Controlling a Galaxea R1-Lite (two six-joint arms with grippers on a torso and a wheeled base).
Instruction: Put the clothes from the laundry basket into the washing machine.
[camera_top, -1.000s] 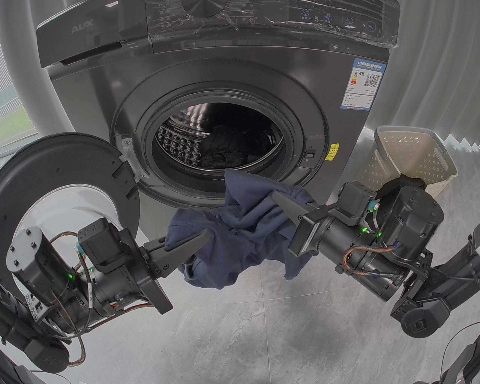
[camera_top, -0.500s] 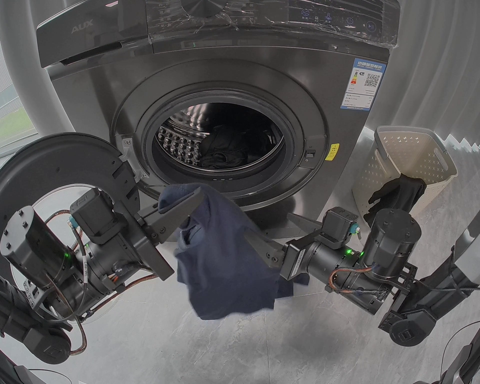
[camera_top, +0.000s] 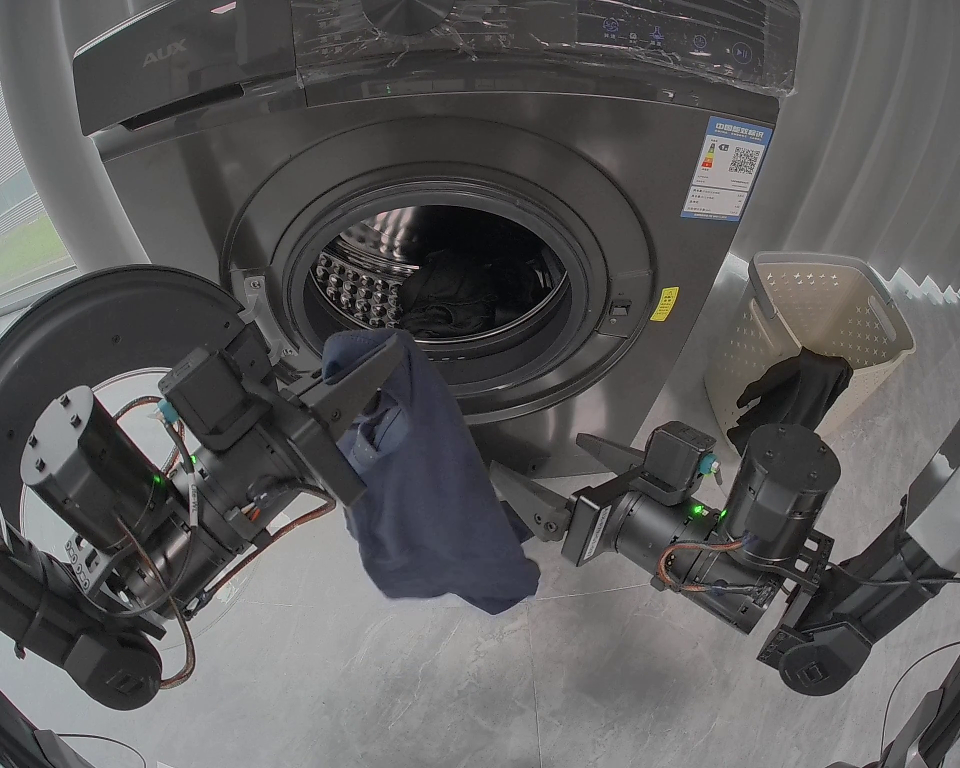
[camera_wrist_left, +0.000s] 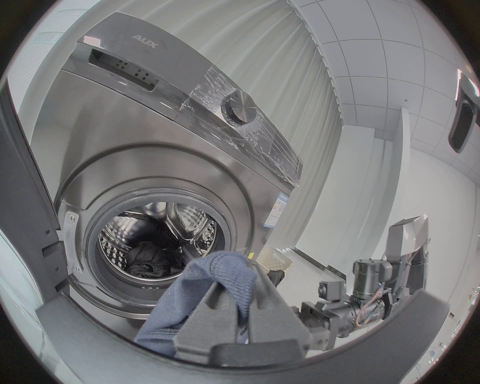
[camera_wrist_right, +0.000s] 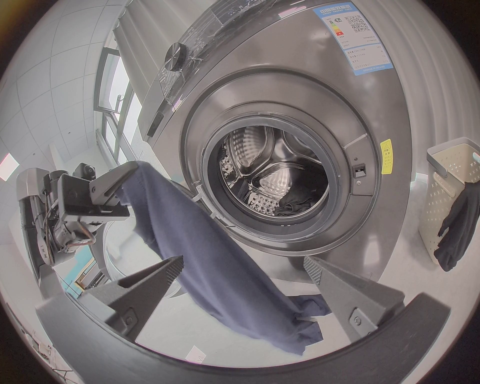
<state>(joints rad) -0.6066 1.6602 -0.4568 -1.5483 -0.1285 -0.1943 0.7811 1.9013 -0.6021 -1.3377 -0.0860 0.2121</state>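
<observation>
Above floor (camera_top: 450, 690), shirt (camera_top: 430, 500) is pinched by left gripper (camera_top: 385, 365) at drum's (camera_top: 440, 270) 7 o'clock for loading; right gripper (camera_top: 537, 457) is spread, empty.

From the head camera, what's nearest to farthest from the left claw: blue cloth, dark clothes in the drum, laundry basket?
1. blue cloth, held in the left claw.
2. dark clothes, inside the drum just behind.
3. laundry basket, far off on the right.

One washing machine (camera_top: 640, 170), one basket (camera_top: 800, 262), one blue garment (camera_top: 430, 500), two black garments (camera_top: 450, 290) (camera_top: 795, 385), two grippers (camera_top: 387, 358) (camera_top: 540, 455)
</observation>
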